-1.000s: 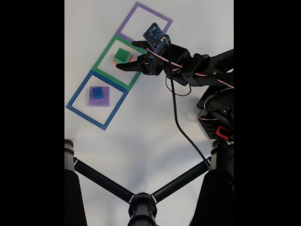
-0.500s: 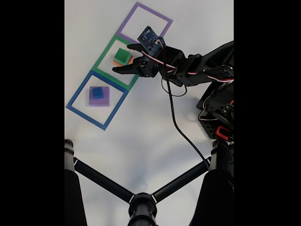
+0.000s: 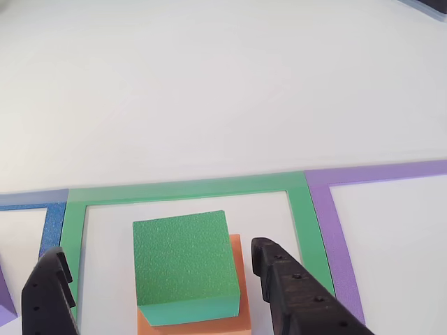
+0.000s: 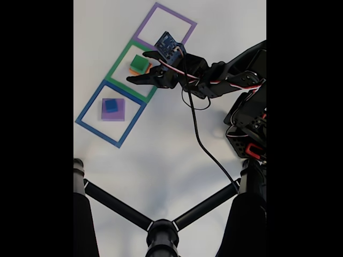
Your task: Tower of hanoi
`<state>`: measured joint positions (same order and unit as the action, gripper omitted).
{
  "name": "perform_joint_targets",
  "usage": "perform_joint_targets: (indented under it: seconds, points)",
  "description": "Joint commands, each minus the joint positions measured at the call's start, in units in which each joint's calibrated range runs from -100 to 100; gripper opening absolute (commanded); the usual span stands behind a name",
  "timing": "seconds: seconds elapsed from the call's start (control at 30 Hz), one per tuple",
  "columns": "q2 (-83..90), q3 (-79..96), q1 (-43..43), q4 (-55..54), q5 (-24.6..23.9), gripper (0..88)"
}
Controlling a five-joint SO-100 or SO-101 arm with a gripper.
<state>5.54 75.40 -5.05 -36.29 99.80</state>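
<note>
White counter [image 4: 161, 150] carries three taped squares. At 11 o'clock in the fixed view, the green cube [image 4: 139, 63] sits atop the orange block [image 3: 241, 307] inside the green square [image 4: 119, 67]; the fingers [image 4: 136, 65] straddle it, spread open, not touching.

The green block [image 3: 185, 262] is looking like grainy matt foam; the gripper [image 3: 164, 286] fingers [image 3: 297, 293] are showing matt black plastic.
</note>
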Motion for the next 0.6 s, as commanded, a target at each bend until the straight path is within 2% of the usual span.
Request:
perform_joint_targets:
  seconds: [0.0, 0.57]
  points:
    - [0.07, -1.84, 1.2, -1.31, 0.2, 28.2]
    - [-2.42, -4.11, 2.5, -1.31, 0.2, 20.1]
